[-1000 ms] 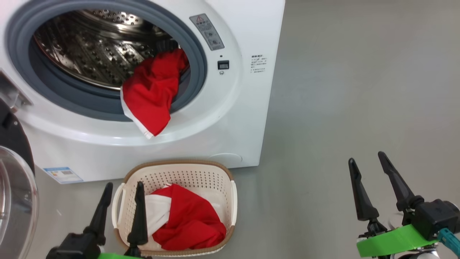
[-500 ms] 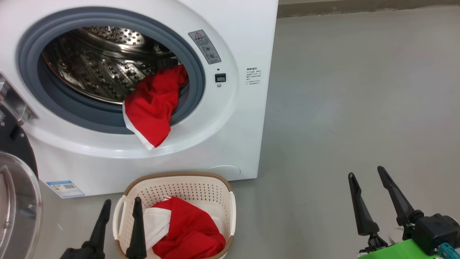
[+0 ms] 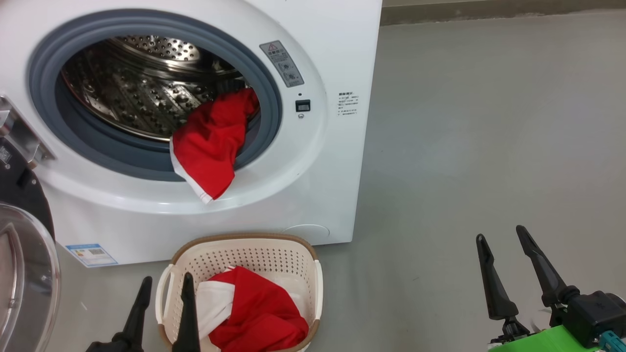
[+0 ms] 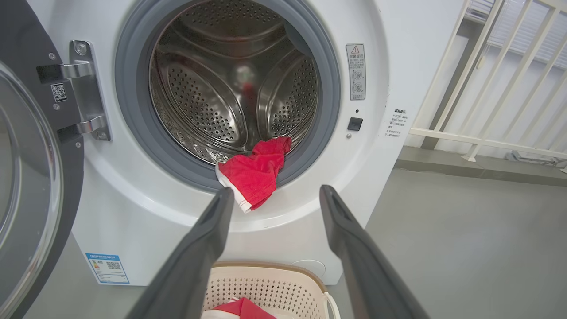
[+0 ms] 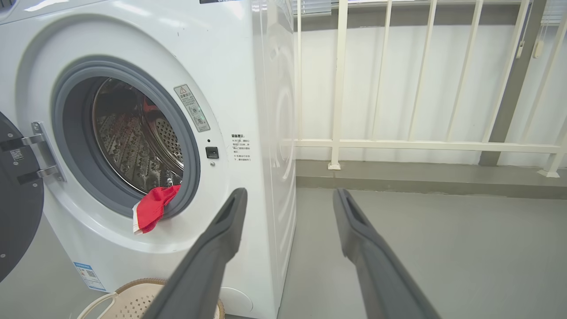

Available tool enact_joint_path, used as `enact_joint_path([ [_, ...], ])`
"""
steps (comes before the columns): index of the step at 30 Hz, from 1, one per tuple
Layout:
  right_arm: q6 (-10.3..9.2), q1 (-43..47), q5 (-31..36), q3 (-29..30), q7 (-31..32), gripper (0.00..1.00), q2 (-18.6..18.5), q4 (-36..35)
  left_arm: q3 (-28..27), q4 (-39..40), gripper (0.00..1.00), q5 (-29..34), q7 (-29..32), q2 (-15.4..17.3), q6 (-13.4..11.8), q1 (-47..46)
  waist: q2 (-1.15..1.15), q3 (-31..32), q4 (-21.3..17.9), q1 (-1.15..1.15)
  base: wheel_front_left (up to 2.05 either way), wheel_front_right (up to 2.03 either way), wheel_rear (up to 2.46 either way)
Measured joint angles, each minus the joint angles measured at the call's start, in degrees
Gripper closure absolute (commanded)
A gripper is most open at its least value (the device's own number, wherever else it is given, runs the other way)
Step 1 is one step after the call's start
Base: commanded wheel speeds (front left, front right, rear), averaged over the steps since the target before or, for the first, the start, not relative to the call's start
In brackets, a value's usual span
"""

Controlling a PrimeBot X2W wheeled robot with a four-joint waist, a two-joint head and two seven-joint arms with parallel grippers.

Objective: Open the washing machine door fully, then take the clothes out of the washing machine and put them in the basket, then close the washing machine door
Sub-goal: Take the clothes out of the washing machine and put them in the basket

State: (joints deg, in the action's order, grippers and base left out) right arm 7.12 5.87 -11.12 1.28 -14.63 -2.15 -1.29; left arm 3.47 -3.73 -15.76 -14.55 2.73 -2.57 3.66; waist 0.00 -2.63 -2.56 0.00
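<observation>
Head view is showing one red garment (image 3: pixel 208 146) hanging out over the washing machine (image 3: pixel 313 205) opening, with the door (image 3: pixel 24 283) standing open at left. More red clothes (image 3: pixel 259 313) are lying in the basket (image 3: pixel 244 238) just before it. The left end effector (image 3: pixel 167 276) and the right end effector (image 3: pixel 501 231) are hovering spread wide, holding nothing.

washing machine door (image 3: pixel 23 266) cut by left edge; basket (image 3: pixel 249 255) cut by bottom edge
</observation>
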Motion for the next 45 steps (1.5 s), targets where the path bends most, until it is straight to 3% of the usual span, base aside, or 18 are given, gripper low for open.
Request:
enact_joint_path([
  [17,0.00,0.0,0.0,-0.1,0.0,0.00,0.0,-0.3,0.6,0.0,0.00,-1.3,0.0,0.0,-1.1,-0.7,0.00,-2.2,-0.8,0.00,0.00,0.00,0.00],
  [37,0.00,-5.5,-0.3,-2.1,0.0,0.00,0.0,-0.7,0.8,-4.2,0.00,-1.2,0.0,0.2,-1.4,-16.5,0.00,-12.6,-2.7,0.00,0.00,0.00,0.00],
  [45,0.00,-8.2,-1.4,-3.1,0.0,0.00,0.0,-0.7,-0.5,-9.3,0.00,-2.1,0.3,2.0,-0.9,-27.0,0.00,-17.5,-3.7,0.00,0.00,0.00,0.00],
])
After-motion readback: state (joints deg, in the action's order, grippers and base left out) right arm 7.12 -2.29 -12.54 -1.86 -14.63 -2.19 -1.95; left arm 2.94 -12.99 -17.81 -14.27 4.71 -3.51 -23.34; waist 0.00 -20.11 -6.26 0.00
